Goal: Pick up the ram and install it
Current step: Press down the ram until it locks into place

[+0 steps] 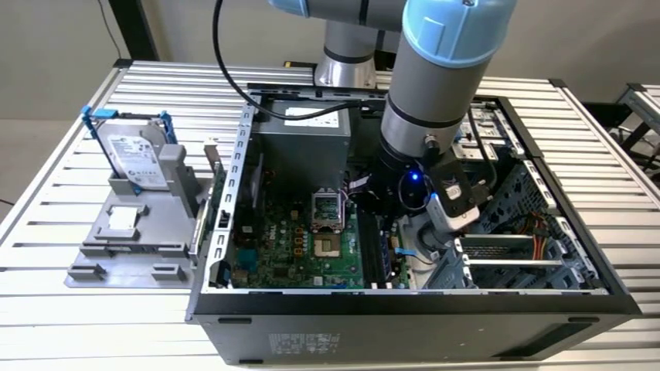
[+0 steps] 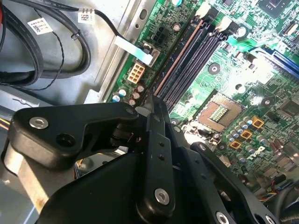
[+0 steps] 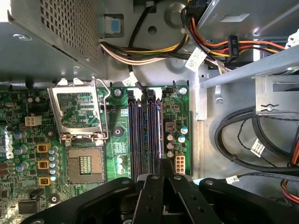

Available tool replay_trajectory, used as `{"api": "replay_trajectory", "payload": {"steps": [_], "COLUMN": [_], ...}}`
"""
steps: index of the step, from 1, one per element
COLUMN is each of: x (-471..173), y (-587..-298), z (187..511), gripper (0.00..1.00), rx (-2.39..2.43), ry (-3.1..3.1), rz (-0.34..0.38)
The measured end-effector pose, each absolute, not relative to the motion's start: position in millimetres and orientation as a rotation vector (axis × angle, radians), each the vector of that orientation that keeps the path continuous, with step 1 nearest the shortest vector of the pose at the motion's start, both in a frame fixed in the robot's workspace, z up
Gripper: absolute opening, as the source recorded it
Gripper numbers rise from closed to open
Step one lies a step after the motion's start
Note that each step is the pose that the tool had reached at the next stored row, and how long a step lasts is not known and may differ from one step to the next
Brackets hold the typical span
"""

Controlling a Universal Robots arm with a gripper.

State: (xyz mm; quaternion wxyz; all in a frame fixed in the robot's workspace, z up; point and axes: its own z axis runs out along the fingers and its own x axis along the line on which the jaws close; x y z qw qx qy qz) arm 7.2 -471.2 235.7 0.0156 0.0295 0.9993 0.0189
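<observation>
Okay, so my pincer (image 2: pixel 152 100) is down inside the open black desktop computer case (image 1: pixel 413 305), pinched shut on one end of the ram (image 2: pixel 180 58), the thin dark circuit-board stick I'm seeing edge-on as a brownish line. It runs straight out ahead of my fingertips, lying along the outermost of the long black motherboard memory slots (image 3: pixel 142 135), with the small white power connector (image 3: pixel 179 163) just to one side of my fingers. I can't tell whether it's seated or only resting on the slot. The way I see it, the trick here is keeping the stick upright and dead parallel to the slot, checking that the white latch clips (image 2: pixel 203 11) at the far end are open, and pushing straight down evenly, not rocking from my end.
</observation>
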Motion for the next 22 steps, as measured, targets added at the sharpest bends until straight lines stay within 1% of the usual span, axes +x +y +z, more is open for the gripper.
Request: {"api": "replay_trajectory", "payload": {"steps": [8, 22], "x": [7.2, 7.3], "y": [-471.3, -471.3], "z": [235.7, 236.6], "gripper": [0.0, 0.0], "rx": [0.076, -0.266], "ry": [3.109, 3.103], "rz": [0.059, 0.064]}}
